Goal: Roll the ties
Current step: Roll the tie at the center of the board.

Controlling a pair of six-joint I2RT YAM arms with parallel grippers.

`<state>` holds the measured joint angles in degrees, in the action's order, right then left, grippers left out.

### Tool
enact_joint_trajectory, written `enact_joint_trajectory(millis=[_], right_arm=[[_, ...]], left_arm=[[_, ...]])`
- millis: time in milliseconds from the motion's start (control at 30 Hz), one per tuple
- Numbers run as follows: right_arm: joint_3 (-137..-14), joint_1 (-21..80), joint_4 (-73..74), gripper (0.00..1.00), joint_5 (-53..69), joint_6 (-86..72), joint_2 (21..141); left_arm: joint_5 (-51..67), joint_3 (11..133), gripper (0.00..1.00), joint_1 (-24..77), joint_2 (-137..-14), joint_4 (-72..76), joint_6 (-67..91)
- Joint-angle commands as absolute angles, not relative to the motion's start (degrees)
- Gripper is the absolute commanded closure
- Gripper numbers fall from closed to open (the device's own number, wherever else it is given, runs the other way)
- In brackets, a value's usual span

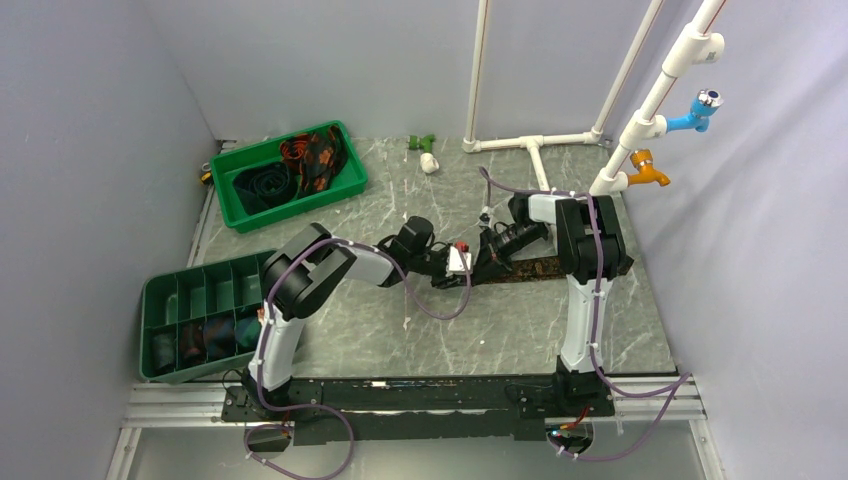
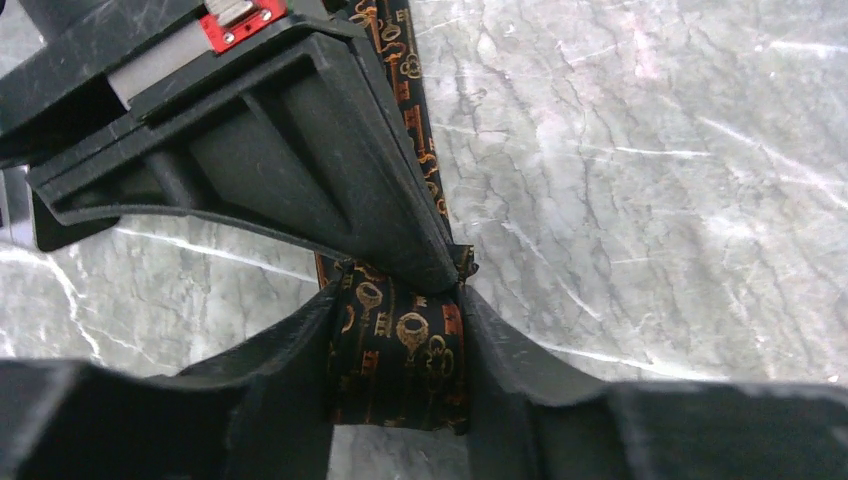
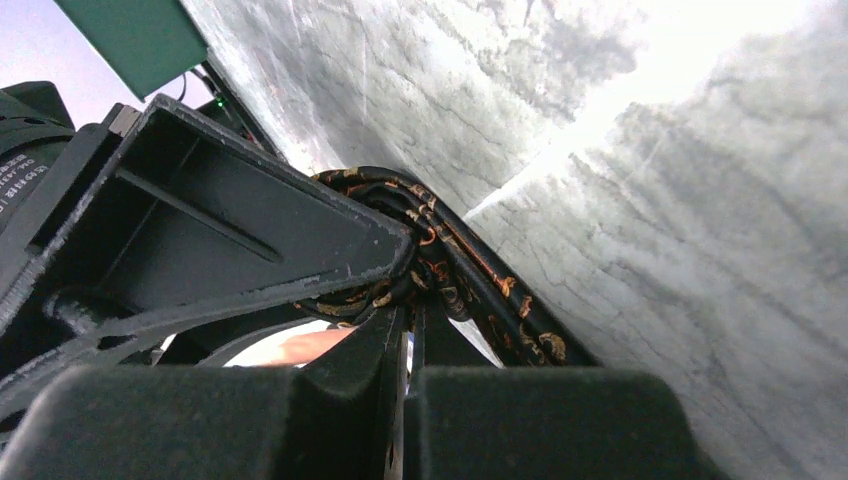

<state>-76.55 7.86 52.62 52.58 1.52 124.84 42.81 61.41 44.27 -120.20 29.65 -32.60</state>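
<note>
Tie, dark with orange print, lies stretched across the middle of your table. Your left gripper pinches it across its width. Just beside it, your right gripper has its fingers closed on the curled end.

A desk with a grey, white-veined marble-look top filled the cell. Plain pale lavender-grey walls closed it in on the left, back and right. At the back right stood white PVC pipes, one slanted pipe carrying a blue tap and an orange tap. A silver aluminium rail ran along the near edge. Bright glare washed the marble in the right wrist view.
</note>
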Motion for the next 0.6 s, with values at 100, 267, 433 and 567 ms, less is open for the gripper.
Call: enact_joint_trajectory(millis=[100, 267, 433, 567], right_arm=[[-74.7, 9.5, 46.8, 0.99, 49.5, 3.7, 121.9], [-73.4, 9.5, 46.1, 0.74, 53.8, 3.9, 116.2], [-73.0, 9.6, 46.0, 0.62, 53.0, 3.0, 114.1], [-72.7, 10.4, 44.1, 0.58, 51.4, 2.2, 114.9]], left_arm=[[39.1, 60.4, 0.79, 43.2, -123.1, 9.1, -33.6], [41.5, 58.2, 0.92, 40.5, -121.5, 3.3, -26.2], [43.0, 58.9, 0.93, 39.6, -121.5, 1.6, -19.0], [42.8, 58.5, 0.91, 39.6, -121.5, 1.2, -17.7]])
